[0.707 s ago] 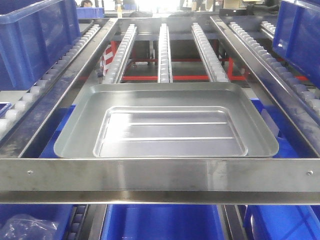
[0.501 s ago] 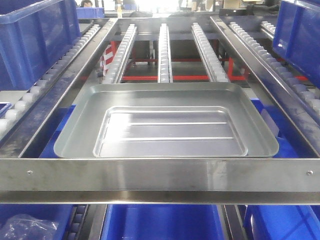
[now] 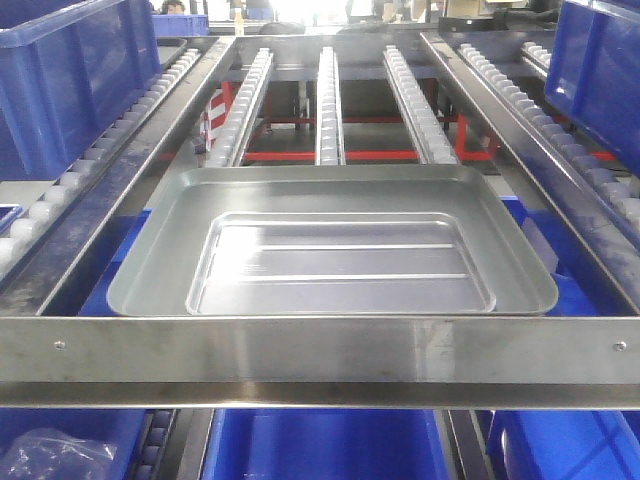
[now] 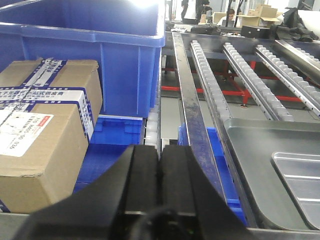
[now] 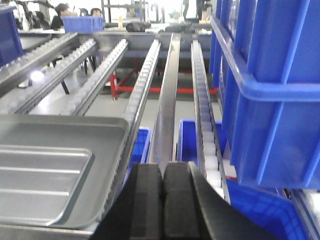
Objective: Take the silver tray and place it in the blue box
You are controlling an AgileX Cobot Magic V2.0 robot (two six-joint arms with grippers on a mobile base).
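Left gripper (image 4: 159, 186): black fingers pressed flat together, no gap, nothing held. It sits low at the front of the rack, to the left of the tray (image 4: 270, 165) and clear of it. A steel divider (image 4: 192, 120) runs between the two.

Right gripper (image 5: 162, 200): same state, fingers closed against each other and empty. It sits to the right of the tray, not touching it, with a steel divider (image 5: 142, 85) between them.

The tray lies flat and open side up on the roller tracks of the middle lane. Its near edge is just behind the front rail (image 3: 320, 350). The recessed centre panel has two long ridges and nothing in it.

Left box (image 4: 100, 65): deep blue crate on the left lane, just beyond the left gripper. A taped carton (image 4: 45, 130) stands in front of it (white label, print too small to read).

Right box (image 5: 270, 90): ribbed blue crate on the right lane, close beside the right gripper.

Lower bins (image 3: 320, 445), also blue, sit under the rack below the tray. A clear plastic bag (image 3: 50, 450) lies in the one at lower left.
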